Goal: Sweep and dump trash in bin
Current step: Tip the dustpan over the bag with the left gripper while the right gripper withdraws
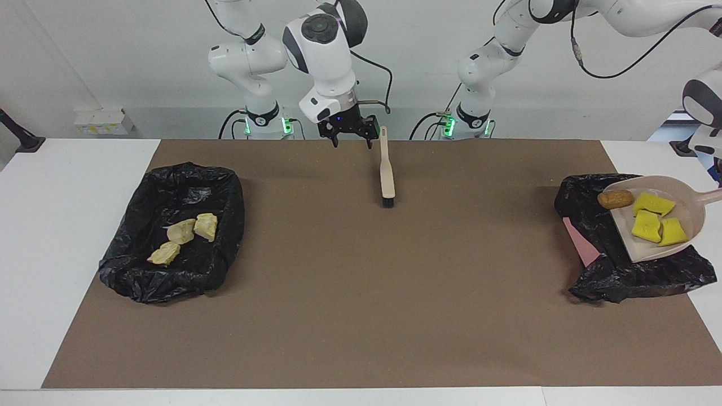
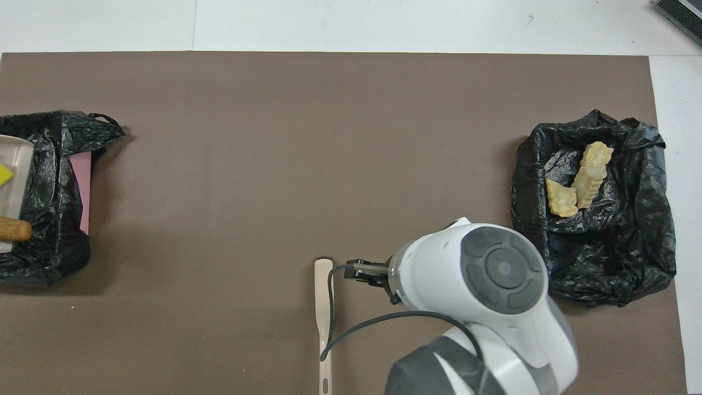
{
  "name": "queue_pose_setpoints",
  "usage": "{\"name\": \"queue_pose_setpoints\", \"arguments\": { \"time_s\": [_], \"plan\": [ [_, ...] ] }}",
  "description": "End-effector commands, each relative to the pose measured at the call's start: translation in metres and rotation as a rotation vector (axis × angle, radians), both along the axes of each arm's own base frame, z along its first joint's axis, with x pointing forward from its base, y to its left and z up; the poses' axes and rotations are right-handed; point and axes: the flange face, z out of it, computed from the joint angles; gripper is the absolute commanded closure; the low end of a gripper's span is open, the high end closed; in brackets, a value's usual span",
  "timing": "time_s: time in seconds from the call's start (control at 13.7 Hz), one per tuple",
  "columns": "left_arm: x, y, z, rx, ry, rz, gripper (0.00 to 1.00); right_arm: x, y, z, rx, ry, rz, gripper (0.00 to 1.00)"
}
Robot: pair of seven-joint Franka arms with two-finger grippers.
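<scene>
The beige plastic dustpan (image 1: 671,223) hangs over the crumpled black plastic bin bag (image 1: 632,270) at the left arm's end of the brown mat-covered surface (image 1: 361,293), roughly level, which keeps its load from sliding out before a tip: three bright yellow spongy chunks (image 1: 654,221) and one brown oblong nugget (image 1: 615,198) lie in its tray. Its handle runs out past the frame edge, so the left gripper is not in view in either picture; judging by the pan staying aloft, it is clamped on that handle. A pink flat edge (image 1: 581,242) shows under the bag, probably the bin the bag lines, though most of it is covered. The other three bits of trash, pale tan lumpy pieces (image 1: 183,235), already lie inside a second black bag-lined bin (image 1: 175,231) at the right arm's end. The beige long-handled brush with black bristles (image 1: 386,172) lies flat on the mat near the robots, bristles pointing away from them, free of any grip. The right gripper (image 1: 350,135) hangs high above the table, clear of the brush, with its fingers spread and nothing between them. In the overhead view the right arm's wrist hides part of the mat near that bin, and the dustpan is cut off at the edge, only a sliver showing.
</scene>
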Motion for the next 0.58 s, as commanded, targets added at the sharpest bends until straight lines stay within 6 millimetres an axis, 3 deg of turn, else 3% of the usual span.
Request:
{"name": "queue_pose_setpoints", "arguments": {
  "time_s": [0.0,0.36,0.51],
  "plan": [
    [-0.011,-0.034,0.012,0.117,-0.020,-0.025,1.00,0.023,-0.036,0.027,-0.007,-0.019,-0.011,0.00],
    [-0.023,-0.048,0.044,0.372,-0.078,-0.008,1.00,0.056,-0.097,0.061,-0.092,-0.083,-0.021,0.00],
    [-0.027,-0.055,0.060,0.394,-0.099,-0.015,1.00,0.066,-0.116,0.069,-0.094,-0.089,-0.031,0.00]
  ]
}}
